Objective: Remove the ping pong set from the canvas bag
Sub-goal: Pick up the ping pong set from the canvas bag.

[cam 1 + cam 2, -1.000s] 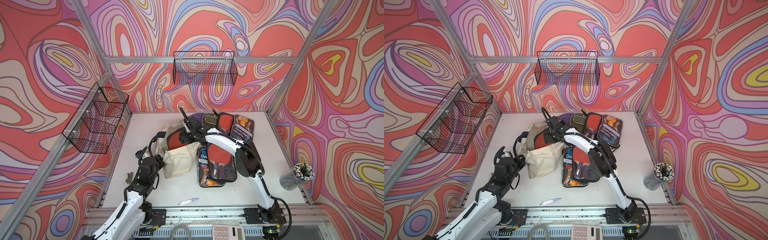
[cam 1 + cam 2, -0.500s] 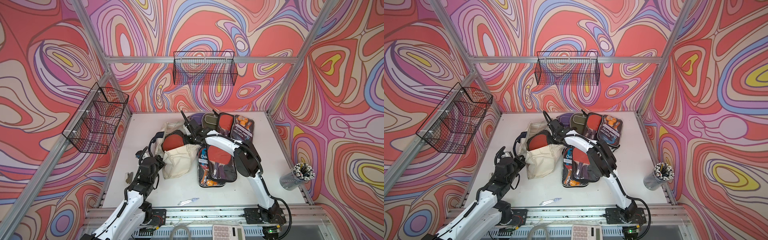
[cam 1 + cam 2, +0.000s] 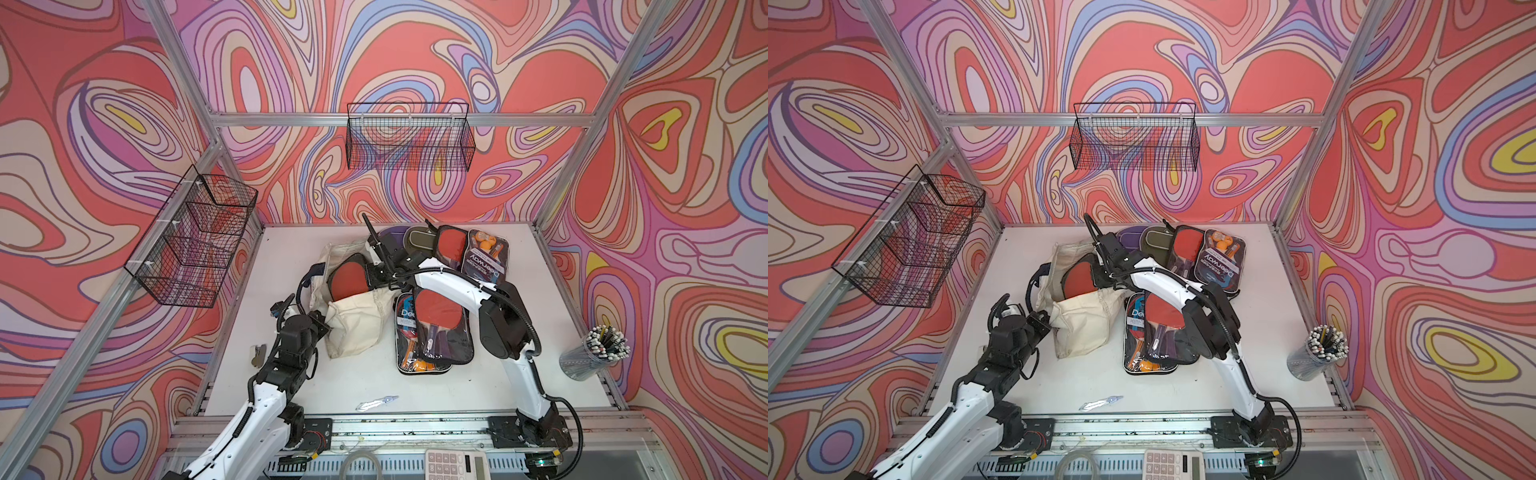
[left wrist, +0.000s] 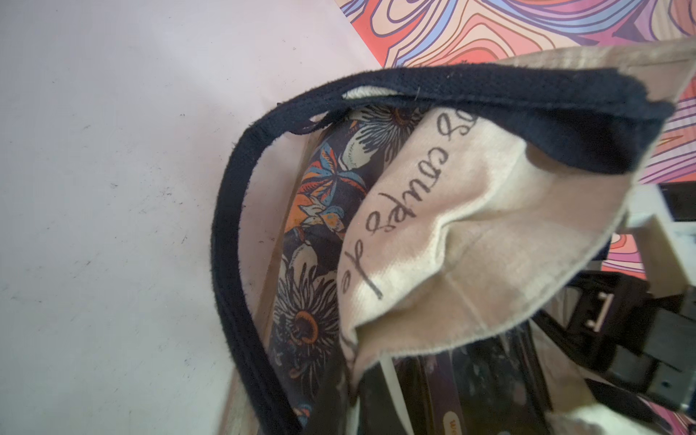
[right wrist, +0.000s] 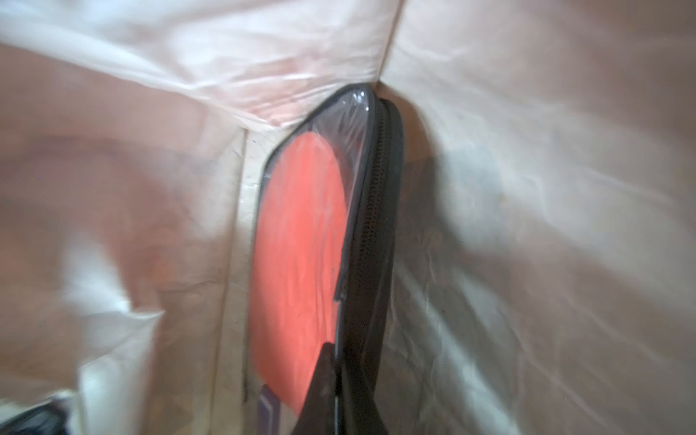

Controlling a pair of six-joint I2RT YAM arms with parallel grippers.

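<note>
Ping pong set [image 5: 301, 244] in right pincer [image 5: 335, 354]

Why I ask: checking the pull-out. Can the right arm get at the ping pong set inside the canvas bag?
Likely yes: the left tool holds the canvas bag open, and the right tool is shut on the edge of the ping pong set.

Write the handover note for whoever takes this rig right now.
Left tool: shut on the near rim of the canvas bag, pinning it.
Right tool: inside the bag mouth, shut on the zipper edge of the ping pong set.
Done: the set is gripped but sits partly in the bag. Other sets lie on the table.
Left: pull the set clear and lay it on the table.
</note>
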